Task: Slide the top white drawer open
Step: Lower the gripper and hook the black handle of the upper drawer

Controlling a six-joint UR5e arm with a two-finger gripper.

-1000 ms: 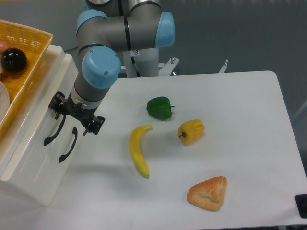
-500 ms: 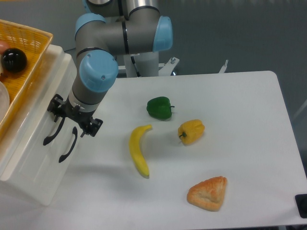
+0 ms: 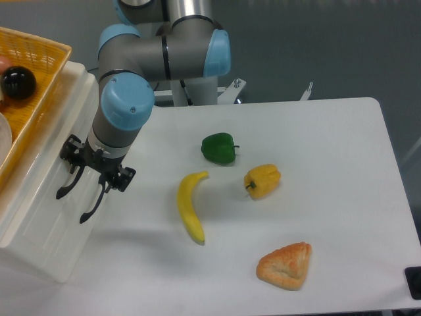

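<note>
Small white cabinet (image 3: pixel 46 230) at left edge of frame, under yellow woven basket (image 3: pixel 39 79) in upper left corner. Top white drawer (image 3: pixel 49 158) on upper part of cabinet front, apparently closed; curved black handle (image 3: pixel 66 184) left of centre, second black handle (image 3: pixel 92 201) of lower drawer just beside it, lower right. Gripper (image 3: pixel 92 171) at the cabinet front, straddling upper ends of both handles; fingers dark against dark handles, so opening width and any hold cannot be told. Judged: glossy plastic drawer, rigid, light, slippery on flat faces, so no purchase there; only sensible grip is the curved handle, at mid-span, fingers across the bar. Handle thin, probably flexes a little; straight pull along slide direction advised, no twisting. Cabinet itself light, may drag along with the drawer. Banana (image 3: pixel 191 207), green pepper (image 3: pixel 219 148), yellow pepper (image 3: pixel 262 180), pastry (image 3: pixel 285 264) on table (image 3: pixel 342 217), well apart from cabinet.
</note>
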